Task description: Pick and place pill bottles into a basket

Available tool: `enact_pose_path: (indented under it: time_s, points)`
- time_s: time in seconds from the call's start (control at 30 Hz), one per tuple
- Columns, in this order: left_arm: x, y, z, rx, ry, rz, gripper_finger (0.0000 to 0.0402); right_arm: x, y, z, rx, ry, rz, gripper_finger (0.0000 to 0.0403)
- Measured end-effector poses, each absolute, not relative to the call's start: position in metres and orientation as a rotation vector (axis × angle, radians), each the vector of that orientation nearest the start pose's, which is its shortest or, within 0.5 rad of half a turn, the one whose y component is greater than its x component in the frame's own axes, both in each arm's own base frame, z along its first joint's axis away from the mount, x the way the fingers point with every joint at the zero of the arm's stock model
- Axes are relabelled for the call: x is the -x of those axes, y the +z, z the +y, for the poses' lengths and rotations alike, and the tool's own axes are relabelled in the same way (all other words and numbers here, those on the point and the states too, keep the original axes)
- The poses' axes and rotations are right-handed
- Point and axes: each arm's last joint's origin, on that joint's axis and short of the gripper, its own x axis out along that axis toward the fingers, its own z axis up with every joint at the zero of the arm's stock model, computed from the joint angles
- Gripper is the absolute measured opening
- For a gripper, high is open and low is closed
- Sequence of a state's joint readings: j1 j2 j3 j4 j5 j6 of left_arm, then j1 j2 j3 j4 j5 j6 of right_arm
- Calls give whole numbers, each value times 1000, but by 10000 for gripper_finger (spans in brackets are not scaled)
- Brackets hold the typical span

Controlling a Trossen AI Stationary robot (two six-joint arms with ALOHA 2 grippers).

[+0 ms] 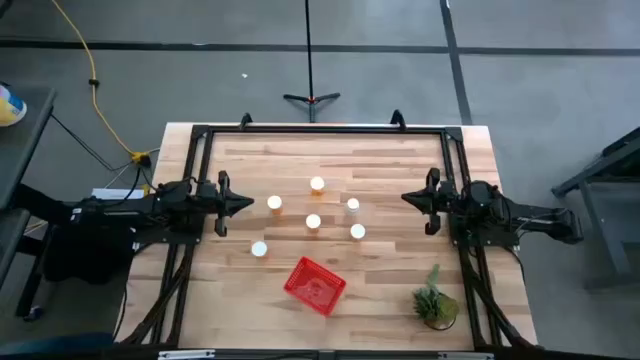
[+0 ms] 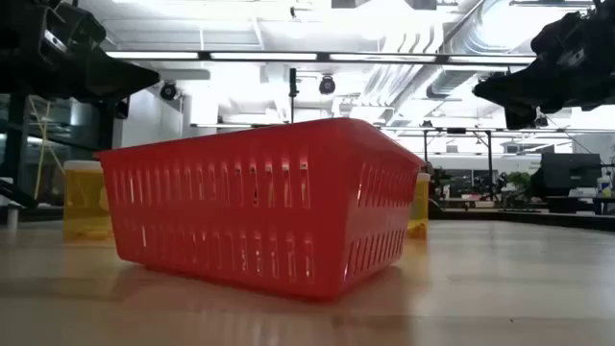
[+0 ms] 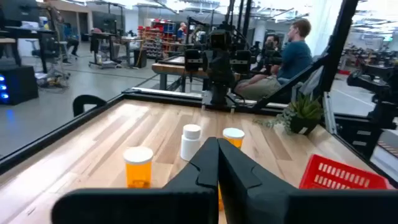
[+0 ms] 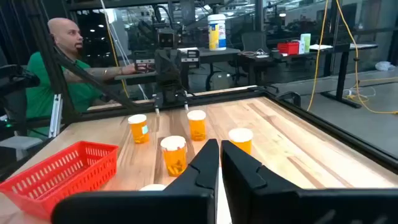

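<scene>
I am seeing six pill bottles [image 1: 313, 222] standing upright and loosely scattered across the middle of the wooden table [image 1: 250, 290], none of them inside the basket [image 1: 315, 285]; the red basket is sitting empty nearer the front edge, turned at an angle, with a potted plant [image 1: 435, 303] off to its right; beyond the table a workshop is showing, with benches, ceiling lights and people sitting at desks; my left gripper [image 1: 247, 204] is hovering at the left side, fingers pressed together and gripping nothing; my right gripper [image 1: 406, 198] is hanging at the right side, likewise closed and empty.
</scene>
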State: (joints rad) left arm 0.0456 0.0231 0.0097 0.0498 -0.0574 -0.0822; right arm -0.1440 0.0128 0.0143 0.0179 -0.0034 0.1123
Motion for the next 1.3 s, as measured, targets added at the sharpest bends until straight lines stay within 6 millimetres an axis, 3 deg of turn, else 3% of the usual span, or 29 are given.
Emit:
enact_pose_path:
  time_s: [0.3,0.53,0.8,1.03,1.3]
  points:
    - [-98,169,6,83,87,-32,24,-97,168,-14,-129,-134,-16,1]
    - [-98,170,7,205,145,-52,75,-96,169,-15,-267,-180,-39,9]
    - [-97,173,11,433,262,-125,94,-96,170,-18,-473,-259,-94,14]
    - [-96,177,13,560,306,-201,96,-95,172,-20,-521,-324,-146,43]
    - [-97,177,12,508,264,-182,97,-95,173,-21,-488,-364,-156,110]
